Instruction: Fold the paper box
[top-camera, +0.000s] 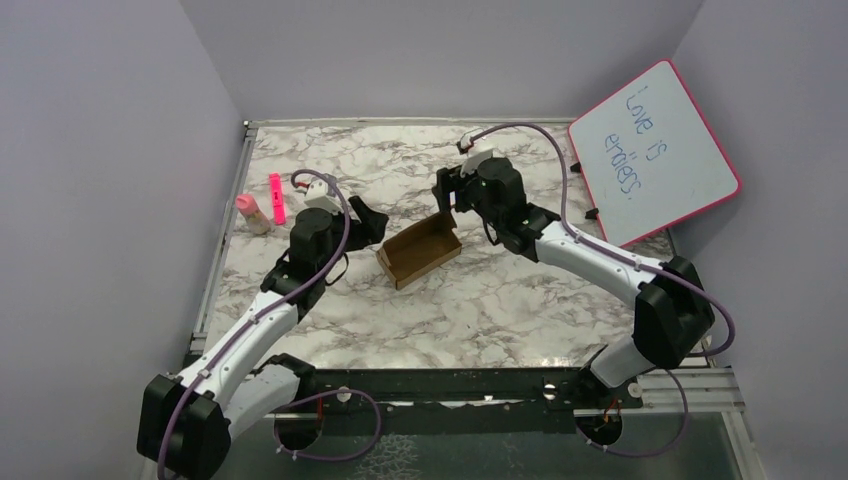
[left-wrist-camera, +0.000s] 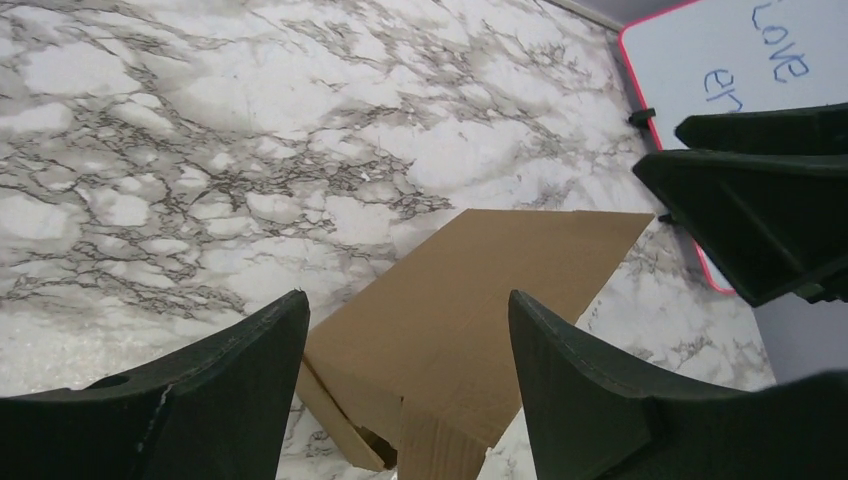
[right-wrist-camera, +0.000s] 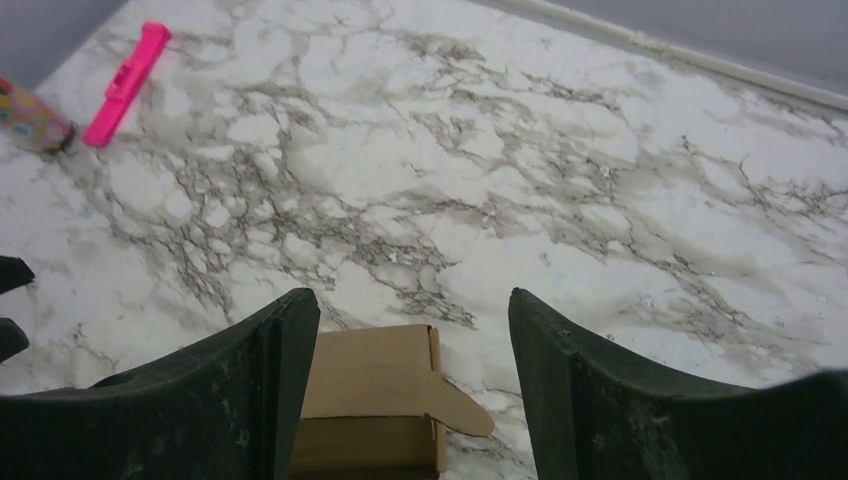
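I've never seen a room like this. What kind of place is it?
Probably a robot test booth in a lab: plain walls close in a marble-look table, a left arm and right arm are bolted at its near edge, and a whiteboard leans against one wall.

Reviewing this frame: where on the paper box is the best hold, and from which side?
Probably the thin upright wall at the far end of the paper box, pinched from above by the open right gripper, one finger inside, one outside: the box lies open-topped, and that end sits nearest that gripper.
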